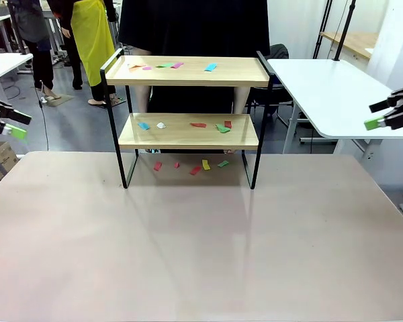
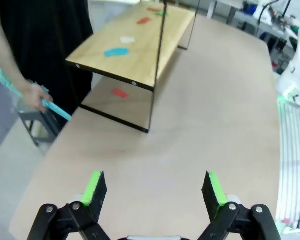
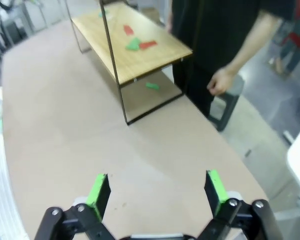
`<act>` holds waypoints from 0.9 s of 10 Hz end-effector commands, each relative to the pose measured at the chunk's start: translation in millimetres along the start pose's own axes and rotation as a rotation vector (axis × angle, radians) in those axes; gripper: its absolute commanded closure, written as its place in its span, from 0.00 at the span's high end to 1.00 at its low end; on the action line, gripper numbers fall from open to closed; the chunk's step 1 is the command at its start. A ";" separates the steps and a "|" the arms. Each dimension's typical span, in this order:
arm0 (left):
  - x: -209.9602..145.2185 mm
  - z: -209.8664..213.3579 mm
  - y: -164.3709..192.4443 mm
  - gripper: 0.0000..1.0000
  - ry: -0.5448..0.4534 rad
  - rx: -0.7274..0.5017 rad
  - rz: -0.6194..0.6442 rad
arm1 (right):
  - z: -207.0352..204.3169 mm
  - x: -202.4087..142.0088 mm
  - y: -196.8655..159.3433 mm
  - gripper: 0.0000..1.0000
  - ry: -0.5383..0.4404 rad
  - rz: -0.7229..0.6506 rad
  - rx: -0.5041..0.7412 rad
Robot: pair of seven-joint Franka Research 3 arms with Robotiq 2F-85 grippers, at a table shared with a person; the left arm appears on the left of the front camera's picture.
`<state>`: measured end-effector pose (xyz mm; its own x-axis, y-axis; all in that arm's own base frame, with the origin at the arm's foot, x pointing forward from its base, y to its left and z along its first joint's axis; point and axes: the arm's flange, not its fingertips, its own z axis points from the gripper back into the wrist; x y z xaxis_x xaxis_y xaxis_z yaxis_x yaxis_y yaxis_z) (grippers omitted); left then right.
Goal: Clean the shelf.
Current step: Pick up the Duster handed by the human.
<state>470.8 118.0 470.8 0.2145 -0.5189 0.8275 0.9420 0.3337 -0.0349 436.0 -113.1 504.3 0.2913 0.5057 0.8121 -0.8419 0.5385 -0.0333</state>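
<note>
the shelf [image 1: 188, 139] stood at the counter's [image 1: 188, 255] far edge, coloured scraps [image 1: 198, 125] littering both boards. the left gripper [image 2: 153, 182] and right gripper [image 3: 156, 182] hung wide open and empty, likely held back clear of it.

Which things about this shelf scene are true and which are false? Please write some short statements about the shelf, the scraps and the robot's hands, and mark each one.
1. Coloured scraps lie on both boards of the shelf. True.
2. The robot's left hand holds a scrap. False: it is open and empty.
3. More scraps lie on the table under the shelf. True.
4. The robot's right hand is shut. False: it is open.
5. The person's hand holds a light-blue stick. True.
</note>
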 end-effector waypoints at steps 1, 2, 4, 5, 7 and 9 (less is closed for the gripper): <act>-28.3 8.3 41.8 1.00 -0.145 -0.115 -0.019 | 12.6 -31.8 -54.8 1.00 -0.166 0.041 0.135; -40.1 9.9 54.4 1.00 -0.184 -0.155 -0.038 | 14.0 -40.0 -64.6 1.00 -0.203 0.048 0.153; -64.9 9.8 84.7 1.00 -0.269 -0.186 -0.066 | 16.4 -64.4 -95.0 1.00 -0.311 0.054 0.214; -70.4 5.8 93.8 1.00 -0.316 -0.184 -0.075 | 15.9 -76.1 -109.4 1.00 -0.350 0.049 0.209; -86.1 -1.9 111.0 1.00 -0.408 -0.130 -0.116 | 9.9 -101.5 -132.2 1.00 -0.440 0.065 0.157; -95.2 -12.2 122.8 1.00 -0.453 -0.146 -0.135 | 2.3 -114.0 -141.7 1.00 -0.465 0.054 0.120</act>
<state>564.7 198.9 380.9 0.0279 -0.1792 0.9834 0.9826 0.1859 0.0059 515.0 -250.0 414.5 0.0736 0.1648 0.9836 -0.9106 0.4134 -0.0012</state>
